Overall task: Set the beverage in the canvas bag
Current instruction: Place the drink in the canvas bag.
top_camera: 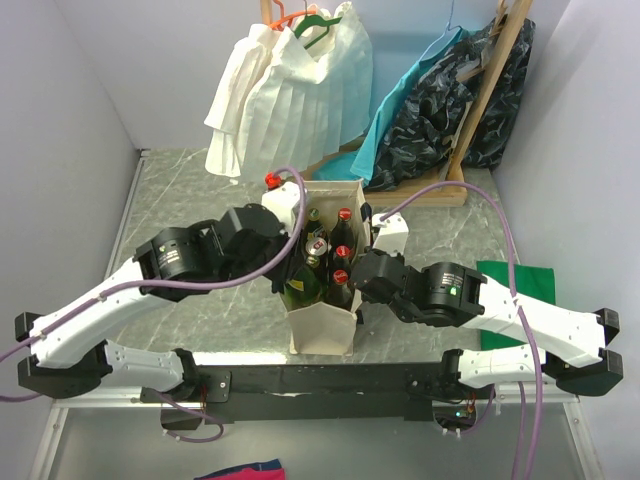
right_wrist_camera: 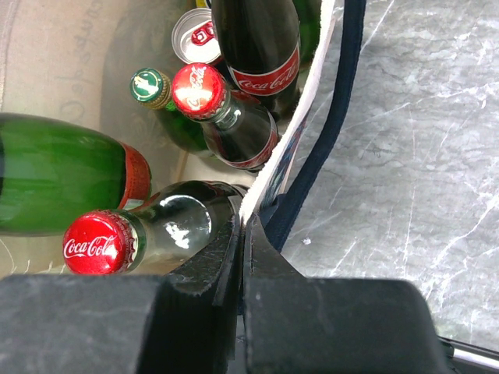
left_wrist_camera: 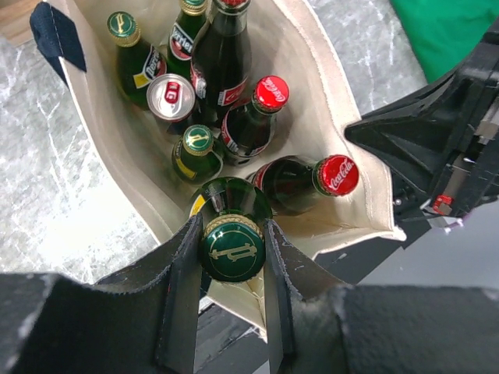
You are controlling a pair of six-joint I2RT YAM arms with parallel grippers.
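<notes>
**Top view:** A cream canvas bag [top_camera: 325, 325] with navy handles stands upright in the middle of a grey marble table [top_camera: 180, 190]. Its open mouth is crowded with bottle tops. The left arm [top_camera: 170, 262] reaches in from the left over the bag's mouth. The right arm [top_camera: 455, 292] meets the bag's right rim. A white pleated garment [top_camera: 285, 90] hangs behind the bag, with teal fabric [top_camera: 420, 110] beside it. A green cloth [top_camera: 515, 285] lies on the table at the right.

**Left wrist view:** The left gripper [left_wrist_camera: 232, 253] is clamped on the gold-rimmed cap of a green glass bottle [left_wrist_camera: 234, 204], one finger on each side. The bottle is upright, with its body inside the bag at the near corner, just beside the canvas wall. Deeper in the bag sit red-capped cola bottles [left_wrist_camera: 337, 174], a silver can [left_wrist_camera: 170, 96] and more green bottles [left_wrist_camera: 197, 142].

**Right wrist view:** The right gripper [right_wrist_camera: 243, 234] is closed, pinching the bag's white top edge between its fingers. A navy strap [right_wrist_camera: 337, 117] hangs just outside, over the marble.
</notes>
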